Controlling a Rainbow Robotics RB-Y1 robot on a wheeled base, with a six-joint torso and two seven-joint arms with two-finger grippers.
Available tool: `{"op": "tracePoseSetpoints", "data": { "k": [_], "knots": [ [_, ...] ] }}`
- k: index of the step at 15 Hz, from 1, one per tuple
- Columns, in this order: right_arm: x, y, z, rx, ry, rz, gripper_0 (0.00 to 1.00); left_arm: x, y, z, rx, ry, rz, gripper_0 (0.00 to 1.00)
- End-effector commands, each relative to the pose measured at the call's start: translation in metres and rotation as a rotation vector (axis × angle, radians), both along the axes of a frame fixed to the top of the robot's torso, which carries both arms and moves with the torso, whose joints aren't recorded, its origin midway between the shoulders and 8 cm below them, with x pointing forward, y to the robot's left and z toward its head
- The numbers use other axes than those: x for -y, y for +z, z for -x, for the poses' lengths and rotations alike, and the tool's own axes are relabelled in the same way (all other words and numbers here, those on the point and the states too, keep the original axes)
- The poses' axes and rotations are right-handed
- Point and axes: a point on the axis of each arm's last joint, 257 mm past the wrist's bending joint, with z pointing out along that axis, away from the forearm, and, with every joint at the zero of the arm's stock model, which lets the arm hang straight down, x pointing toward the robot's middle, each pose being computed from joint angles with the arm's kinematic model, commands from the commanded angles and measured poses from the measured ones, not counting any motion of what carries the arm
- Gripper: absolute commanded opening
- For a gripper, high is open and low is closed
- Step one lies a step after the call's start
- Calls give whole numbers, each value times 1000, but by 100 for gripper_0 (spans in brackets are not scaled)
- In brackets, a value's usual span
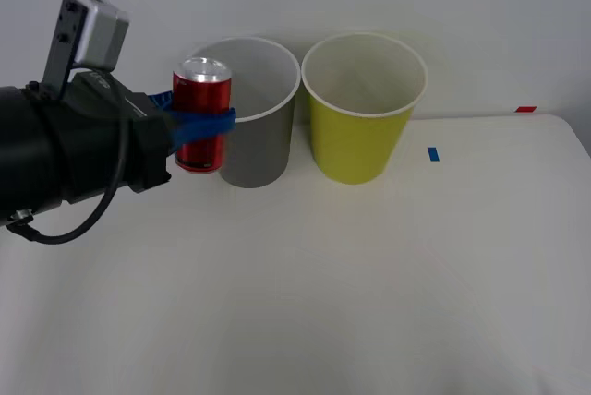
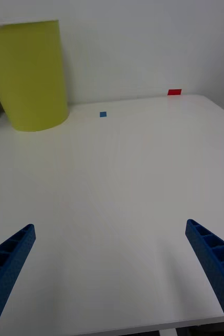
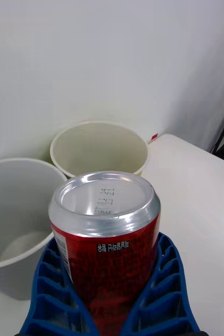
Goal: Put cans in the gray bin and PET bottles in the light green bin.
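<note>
My left gripper (image 1: 205, 123) is shut on a red can (image 1: 201, 114) with a silver top, held upright in the air beside the rim of the gray bin (image 1: 261, 141), on its left side. From the left wrist the can (image 3: 106, 236) sits between the blue fingers (image 3: 49, 283), with the gray bin to its left and the light green bin just beyond it. The light green bin (image 1: 360, 137) stands right of the gray one; both are upright and look empty. My right gripper (image 2: 112, 278) is open above the bare table, well off from the light green bin (image 2: 30, 79).
A small blue tape mark (image 1: 433, 153) and a red one (image 1: 525, 110) lie on the white table (image 1: 369, 293) to the right of the bins. A white wall stands close behind the bins.
</note>
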Motion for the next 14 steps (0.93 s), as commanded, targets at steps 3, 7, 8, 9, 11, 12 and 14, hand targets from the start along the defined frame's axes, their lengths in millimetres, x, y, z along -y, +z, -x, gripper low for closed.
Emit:
{"op": "tracePoseSetpoints", "data": {
  "k": [3, 7, 8, 9, 11, 12, 14],
  "knots": [
    [0, 0, 0, 0, 0, 0, 100, -14, 46, -6, 119, 29, -4, 0],
    [0, 0, 0, 0, 0, 0, 100, -30, 74, -26, 174, 83, 76, 0],
    [0, 0, 0, 0, 0, 0, 100, -38, 81, -39, 176, 100, 117, 0],
    [0, 0, 0, 0, 0, 0, 100, -44, 86, -51, 179, 113, 150, 0],
    [0, 0, 0, 0, 0, 0, 100, -53, 92, -79, 193, 136, 181, 0],
    [0, 0, 0, 0, 0, 0, 100, -54, 93, -90, 224, 152, 153, 0],
    [0, 0, 0, 0, 0, 0, 100, -51, 94, -110, 254, 183, 149, 0]
  ]
}}
